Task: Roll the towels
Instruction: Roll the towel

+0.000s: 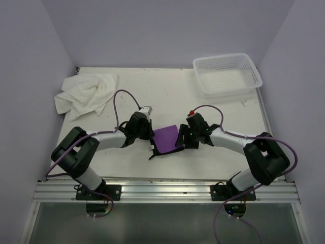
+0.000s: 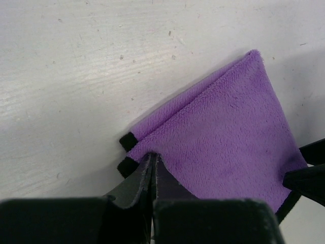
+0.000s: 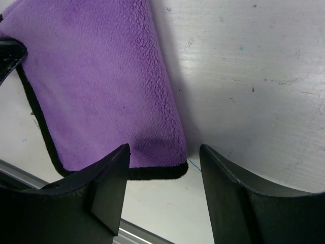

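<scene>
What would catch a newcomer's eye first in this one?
The purple towel, folded at the table's centre between both arms: the left gripper is shut with its tips at the towel's edge, and the right gripper is open over one corner. Next, the white towel crumpled at the far left and the white basket at the far right.

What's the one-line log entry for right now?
left gripper: shut on purple towel corner | right gripper: open, straddling its edge | white towel: crumpled, far left
</scene>
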Robot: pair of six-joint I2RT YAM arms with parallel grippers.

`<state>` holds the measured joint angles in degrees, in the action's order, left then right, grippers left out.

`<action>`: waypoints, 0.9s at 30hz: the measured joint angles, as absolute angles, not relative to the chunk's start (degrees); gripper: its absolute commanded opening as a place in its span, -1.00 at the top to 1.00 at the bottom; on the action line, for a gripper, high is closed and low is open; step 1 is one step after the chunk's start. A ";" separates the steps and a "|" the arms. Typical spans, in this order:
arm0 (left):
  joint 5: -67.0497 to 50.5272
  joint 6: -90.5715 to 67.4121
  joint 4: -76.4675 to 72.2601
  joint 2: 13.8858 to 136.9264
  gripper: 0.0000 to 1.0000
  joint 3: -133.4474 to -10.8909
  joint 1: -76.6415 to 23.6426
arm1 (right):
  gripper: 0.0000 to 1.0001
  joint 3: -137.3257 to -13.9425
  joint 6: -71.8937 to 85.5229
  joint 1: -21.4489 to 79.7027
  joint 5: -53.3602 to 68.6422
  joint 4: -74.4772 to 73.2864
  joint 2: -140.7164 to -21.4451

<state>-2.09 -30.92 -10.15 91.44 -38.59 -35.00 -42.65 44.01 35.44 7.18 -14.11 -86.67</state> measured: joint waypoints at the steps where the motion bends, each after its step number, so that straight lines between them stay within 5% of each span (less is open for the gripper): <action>1: -2.09 -30.94 -10.15 91.37 1.00 -38.50 -35.00 | -0.22 -42.33 44.25 35.53 7.18 -13.69 -86.35; 19: -2.11 -30.98 -10.61 91.22 1.00 -38.02 -35.00 | 0.13 -38.89 46.00 35.70 7.53 -7.62 -85.69; 27: -2.11 -31.33 -11.03 91.18 1.00 -37.74 -35.00 | 0.51 -37.95 46.26 36.29 7.35 -6.52 -85.71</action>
<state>-2.11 -31.33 -11.03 91.18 -37.74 -35.00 -37.95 46.26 36.29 7.35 -6.52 -85.71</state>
